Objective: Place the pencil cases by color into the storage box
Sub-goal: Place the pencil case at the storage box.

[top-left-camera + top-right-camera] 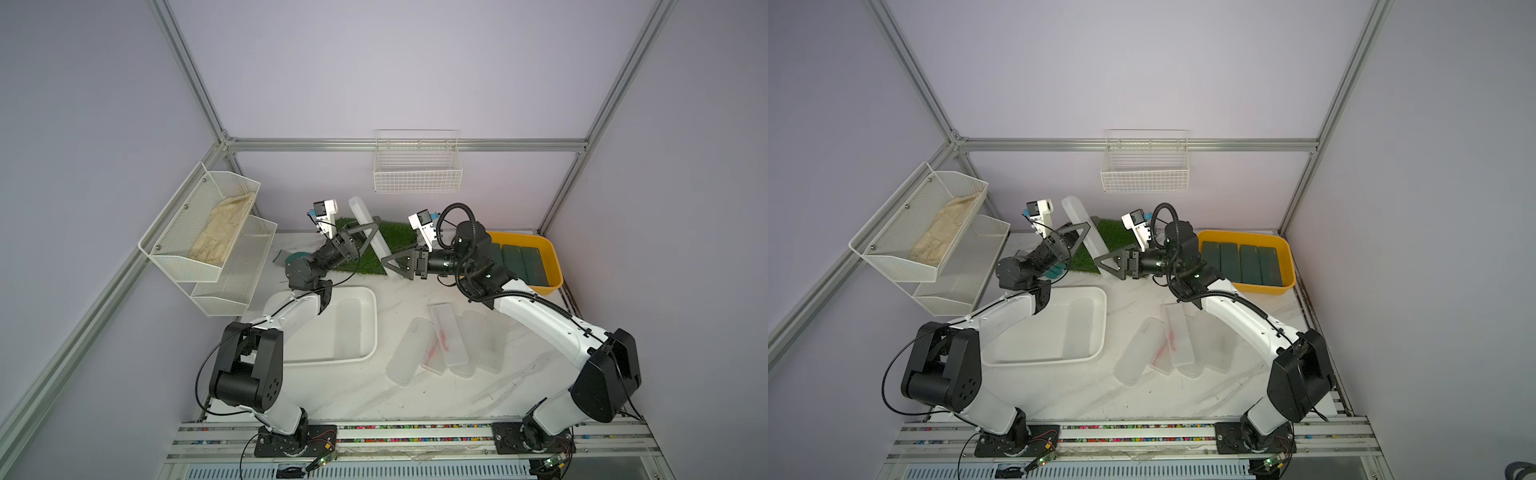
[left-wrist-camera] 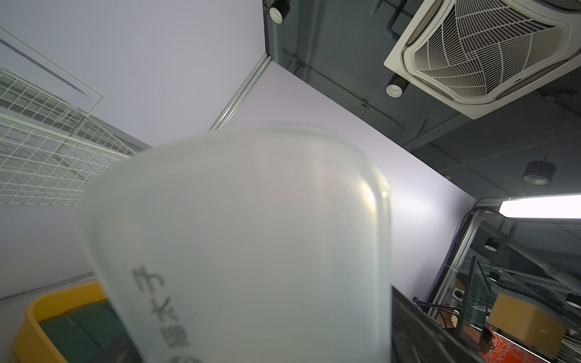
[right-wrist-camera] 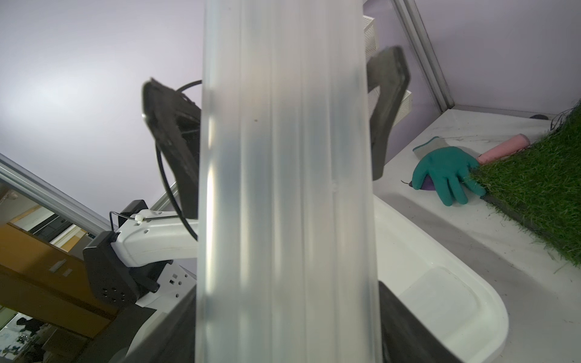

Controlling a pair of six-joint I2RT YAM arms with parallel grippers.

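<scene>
Boxes first: the yellow plastic tub (image 1: 556,259) (image 1: 1289,257) at the far right holds four flat dark green cases (image 1: 523,262) (image 1: 1241,264) side by side, covering its floor. The white plastic tub (image 1: 374,316) (image 1: 1104,320) at the near left has one frosted translucent case (image 1: 353,328) (image 1: 1077,328) lying along its right wall, and the left arm's forearm crosses above its left side. Up in the air now, a long frosted translucent pencil case (image 1: 360,212) (image 1: 1077,214) tilts over the green fake-grass mat (image 1: 399,237) (image 1: 1121,232). The right gripper (image 1: 390,266) (image 1: 1104,266) is clamped on its near end, and the left gripper (image 1: 368,232) (image 1: 1079,232) straddles its far half, jaws wide. Whether they press the plastic, I cannot tell. That near end hangs just beyond the white tub's far right corner. Five more frosted cases (image 1: 446,340) (image 1: 1177,336) lean together near centre; bare white tabletop (image 1: 415,395) (image 1: 1142,399) runs between them and the tub, and along the near edge.
</scene>
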